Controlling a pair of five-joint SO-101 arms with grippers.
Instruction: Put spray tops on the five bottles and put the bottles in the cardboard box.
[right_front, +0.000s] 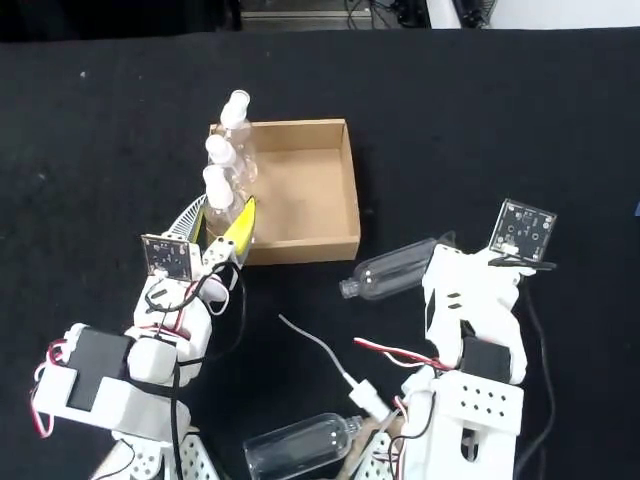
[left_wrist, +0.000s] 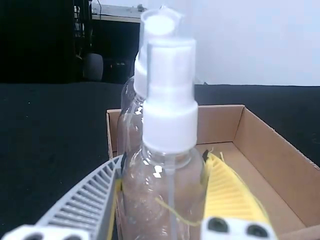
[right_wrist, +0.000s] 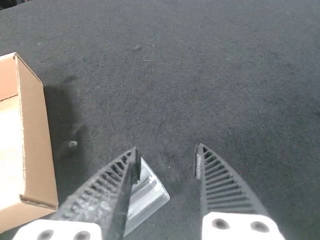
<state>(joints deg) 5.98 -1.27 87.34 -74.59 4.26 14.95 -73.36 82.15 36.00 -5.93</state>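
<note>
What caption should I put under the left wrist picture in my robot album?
Left gripper clamps a spray-topped bottle upright at the cardboard box, a second bottle right behind it.

3 capped btls (right_front: 222, 150) upright @ box (right_front: 300, 248)

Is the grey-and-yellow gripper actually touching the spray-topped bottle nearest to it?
Touching. In the left wrist view the left gripper has its grey and yellow fingers against both sides of the bottle, with no gap showing.
</note>
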